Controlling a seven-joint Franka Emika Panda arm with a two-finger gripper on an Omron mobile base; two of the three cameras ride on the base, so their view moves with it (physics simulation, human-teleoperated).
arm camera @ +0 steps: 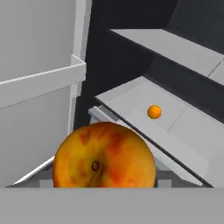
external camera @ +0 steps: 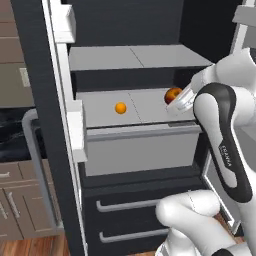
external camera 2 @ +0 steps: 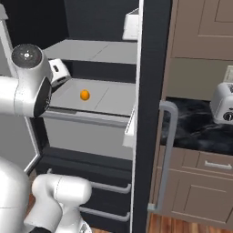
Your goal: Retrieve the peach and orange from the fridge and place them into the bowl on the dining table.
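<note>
Closest to the lens in the hand view, the peach [arm camera: 104, 156] is seen large at the lower centre, sitting right at the pincer so that the tips are hidden behind it; it appears to be gripped between the jaws, held partly apart by the fruit. In the left base view the pincer [external camera: 176, 101] is seen at the right centre of the frame, with the peach [external camera: 173, 94] at its tip over the right-hand end of the middle shelf [external camera: 127, 107], near the shelf's front edge. Whether the fruit is touching the shelf cannot be told.

Well apart from it, toward the shelf's left half, the orange [external camera: 120, 108] is seen resting alone, with bare grey shelf all round it. Open room is left above by the gap up to the upper shelf [external camera: 135, 57].

The fridge [external camera: 47, 125] is seen open, its left door edge running down the left of the frame with white door bins standing out from it. In the right base view the other door [external camera 2: 152, 113] is seen edge-on at the centre, and beyond it, at the right edge, a toaster [external camera 2: 224, 103] is seen on the dark desk [external camera 2: 195, 132].
</note>
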